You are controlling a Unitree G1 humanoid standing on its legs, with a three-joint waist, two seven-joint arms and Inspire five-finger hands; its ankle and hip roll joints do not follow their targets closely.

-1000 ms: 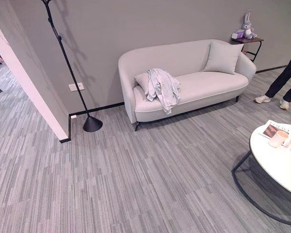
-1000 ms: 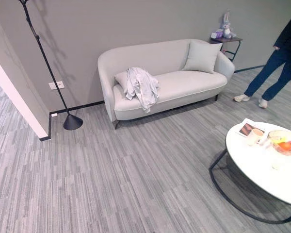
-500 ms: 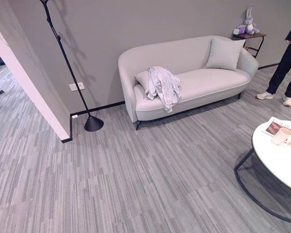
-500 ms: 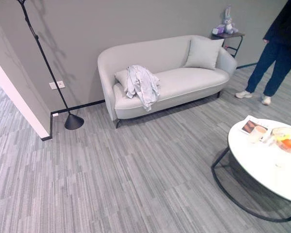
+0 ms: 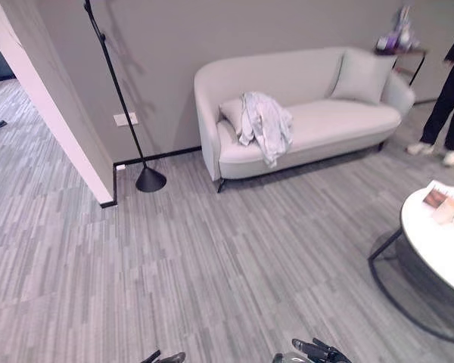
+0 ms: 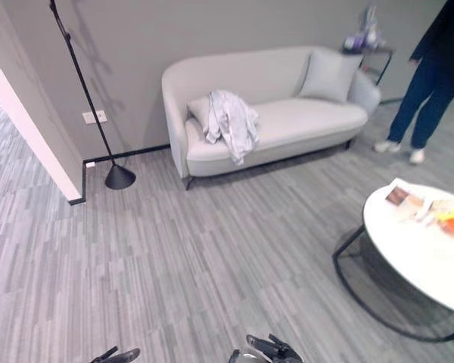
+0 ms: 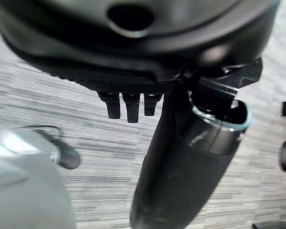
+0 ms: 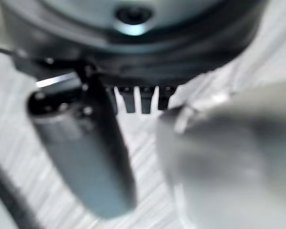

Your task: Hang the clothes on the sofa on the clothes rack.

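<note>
a grey striped carpet floor [image 5: 212,272] stretches out from a plain grey wall [image 5: 212,30]. against that wall stands a pale grey curved fabric sofa [image 5: 310,128] on short dark legs, with one square grey cushion [image 5: 361,74] at its right end and another [image 5: 231,113] at its left end. the light grey crumpled garment [image 5: 265,125] lies on the sofa's left part, resting against the left cushion and drooping over the seat's front edge — no hand touches it. the tall thin black clothes rack [image 5: 119,91] stands to the sofa's left, near the wall corner, its cone-shaped foot [image 5: 150,179] on the floor, well apart from the garment. a round white table [image 6: 424,253] on a dark wire frame stands at the right, carrying a small magazine, a cup and a bowl of fruit. a person in dark clothes [image 6: 427,76] stands beyond the sofa's right end, beside a small dark side table [image 6: 371,53] with blurred purple objects on it.

the left hand [image 7: 128,102] hangs over the carpet, its fingers straight and close together, thumb standing out, holding nothing. the right hand [image 8: 138,98] likewise shows straight fingers side by side over the floor — empty too.
</note>
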